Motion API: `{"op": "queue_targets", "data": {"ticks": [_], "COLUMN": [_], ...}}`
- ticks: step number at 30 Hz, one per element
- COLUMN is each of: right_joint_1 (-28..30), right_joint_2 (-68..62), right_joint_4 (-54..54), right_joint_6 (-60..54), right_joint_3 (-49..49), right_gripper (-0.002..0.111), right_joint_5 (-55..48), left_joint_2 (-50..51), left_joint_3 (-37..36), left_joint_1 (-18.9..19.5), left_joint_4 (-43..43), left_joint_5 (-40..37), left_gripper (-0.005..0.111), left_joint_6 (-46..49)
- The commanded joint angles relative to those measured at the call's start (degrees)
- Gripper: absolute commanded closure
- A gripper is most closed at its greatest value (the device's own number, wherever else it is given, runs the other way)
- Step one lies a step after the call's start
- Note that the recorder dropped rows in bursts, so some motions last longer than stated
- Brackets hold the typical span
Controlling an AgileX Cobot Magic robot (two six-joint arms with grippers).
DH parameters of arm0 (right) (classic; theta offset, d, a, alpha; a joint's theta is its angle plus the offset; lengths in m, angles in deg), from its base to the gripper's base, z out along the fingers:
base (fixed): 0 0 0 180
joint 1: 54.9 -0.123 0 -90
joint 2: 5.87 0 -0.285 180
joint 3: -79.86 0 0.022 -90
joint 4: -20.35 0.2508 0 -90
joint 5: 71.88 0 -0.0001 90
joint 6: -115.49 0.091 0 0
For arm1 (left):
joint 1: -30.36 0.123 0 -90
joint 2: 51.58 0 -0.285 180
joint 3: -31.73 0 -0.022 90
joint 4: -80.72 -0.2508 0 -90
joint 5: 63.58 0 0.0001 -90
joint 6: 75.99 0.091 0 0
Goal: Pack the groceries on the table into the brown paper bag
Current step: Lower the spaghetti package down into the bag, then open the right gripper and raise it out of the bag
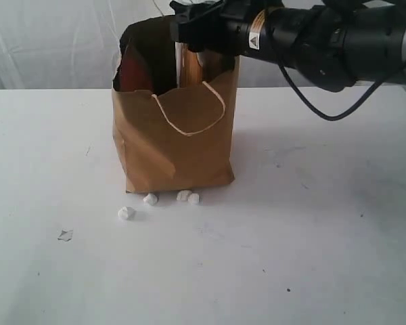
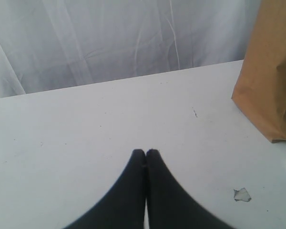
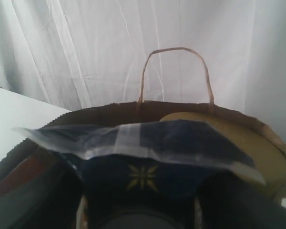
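Frontal exterior; left wrist low beside, right perhaps above, shared bag (image 1: 172, 145)

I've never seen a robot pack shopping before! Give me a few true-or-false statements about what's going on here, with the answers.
1. The brown paper bag stands upright on the table. True.
2. The left gripper holds a can. False: it is shut with nothing between its fingers.
3. Small white scraps lie by the bag's base. True.
4. The bag is empty. False: a spaghetti packet sits in its open top.
5. The right arm rests on the table. False: it reaches over the bag's mouth.
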Motion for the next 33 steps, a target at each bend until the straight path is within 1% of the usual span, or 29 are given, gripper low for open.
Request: {"op": "queue_targets", "data": {"ticks": [1, 3, 14, 28, 33], "right_joint_1": [-0.31, -0.31, -0.31, -0.31, -0.31], "right_joint_2": [1.38, 2.05, 3.93, 7.29, 7.55], "right_joint_4": [0.29, 0.29, 0.29, 0.29, 0.29], "right_joint_6": [-0.12, -0.22, -1.21, -6.24, -6.38], "right_joint_3": [0.06, 0.06, 0.06, 0.06, -0.05], "right_gripper": [0.037, 0.035, 0.035, 0.035, 0.035], "right_joint_5": [-2.87, -3.19, -2.73, -1.39, -1.10], "left_joint_2": [-0.17, -0.17, -0.17, -0.17, -0.17], "left_joint_3": [-0.20, -0.20, -0.20, -0.20, -0.20], "left_joint_1": [0.11, 0.11, 0.11, 0.11, 0.11], "left_joint_4": [0.45, 0.45, 0.45, 0.45, 0.45], "left_joint_5": [0.60, 0.60, 0.60, 0.60, 0.60], "left_gripper": [0.107, 0.107, 0.107, 0.107, 0.107], "left_joint_6": [-0.08, -0.08, -0.08, -0.08, -0.08]}}
